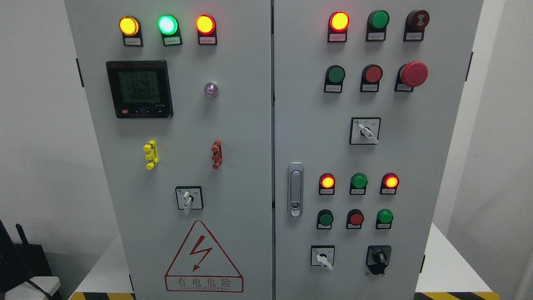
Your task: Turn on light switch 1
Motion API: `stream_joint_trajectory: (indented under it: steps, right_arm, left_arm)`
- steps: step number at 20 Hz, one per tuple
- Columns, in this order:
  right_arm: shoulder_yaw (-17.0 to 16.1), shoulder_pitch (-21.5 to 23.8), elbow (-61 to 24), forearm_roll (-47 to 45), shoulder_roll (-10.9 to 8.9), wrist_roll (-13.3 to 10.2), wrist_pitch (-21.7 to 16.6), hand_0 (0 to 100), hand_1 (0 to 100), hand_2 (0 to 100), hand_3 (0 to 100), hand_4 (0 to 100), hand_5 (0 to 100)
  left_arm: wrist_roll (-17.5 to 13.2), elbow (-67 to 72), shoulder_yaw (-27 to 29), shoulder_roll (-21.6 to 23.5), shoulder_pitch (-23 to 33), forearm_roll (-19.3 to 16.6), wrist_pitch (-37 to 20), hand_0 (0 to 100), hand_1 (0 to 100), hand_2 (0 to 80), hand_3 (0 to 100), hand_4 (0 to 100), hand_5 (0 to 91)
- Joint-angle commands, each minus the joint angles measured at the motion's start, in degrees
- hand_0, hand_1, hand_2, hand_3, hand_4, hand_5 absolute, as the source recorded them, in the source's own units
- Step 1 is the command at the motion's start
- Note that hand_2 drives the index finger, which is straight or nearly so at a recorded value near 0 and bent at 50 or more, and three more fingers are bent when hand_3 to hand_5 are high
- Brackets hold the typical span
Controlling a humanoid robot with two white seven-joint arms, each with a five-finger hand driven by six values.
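A grey two-door electrical cabinet (250, 166) fills the head view. Its right door carries green push buttons (335, 74) (325, 218), red push buttons (373, 74) (356, 218), and lit red lamps (339, 21) (327, 181) (391, 181). White rotary switches sit on the left door (188, 199), the upper right door (365, 131) and the lower right door (322, 256). A black rotary switch (378, 257) sits at the lower right. I cannot tell which control is light switch 1. Neither hand is in view.
A red mushroom emergency stop (413, 73) sits at the upper right. A digital meter (139, 88), a door handle (295, 189) and a triangular shock warning sign (203, 258) are on the panel. The cabinet stands on a white base (445, 266).
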Motion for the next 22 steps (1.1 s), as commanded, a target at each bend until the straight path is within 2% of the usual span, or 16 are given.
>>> stream_joint_trajectory:
  steps: [1,7,9,11,14,18,22]
  right_arm:
    - [0.0,0.0,0.0,-1.0,0.00,0.0,0.0,12,39,0,0,0,0]
    - [0.0,0.0,0.0,-1.1,0.00,0.0,0.0,12,39,0,0,0,0]
    - [0.0,0.0,0.0,-1.1,0.00,0.0,0.0,12,39,0,0,0,0]
    - [0.0,0.0,0.0,-1.0,0.00,0.0,0.0,12,39,0,0,0,0]
    - [0.0,0.1,0.0,-1.1,0.00,0.0,0.0,12,39,0,0,0,0]
    - [0.0,0.0,0.0,-1.1,0.00,0.0,0.0,12,39,0,0,0,0]
    - [0.0,0.0,0.0,-1.0,0.00,0.0,0.0,12,39,0,0,0,0]
  left_arm:
    - [0.1,-13.4,10.9,1.1,3.9,-0.6,-0.4,26,0,0.0,0,0,0.0]
    - [-0.2,-22.8,21.0,1.6,7.9,-3.4,-2.6,26,0,0.0,0,0,0.0]
    - [-0.2,-24.4,22.6,2.3,9.0,-3.6,-4.4,28,0,0.0,0,10,0.0]
    - [-0.2,-24.8,25.1,2.8,9.7,-3.6,-8.5,29,0,0.0,4,19,0.0]
    - [-1.5,-26.3,27.7,3.0,9.8,-3.6,-12.7,31,0,7.1,10,24,0.0]
    - [-2.3,-32.3,32.8,3.0,10.3,-3.5,-13.2,31,0,15.4,23,32,0.0]
    - [-6.6,-38.9,39.2,3.7,11.8,-3.0,-13.2,32,3,18.1,27,36,1.9]
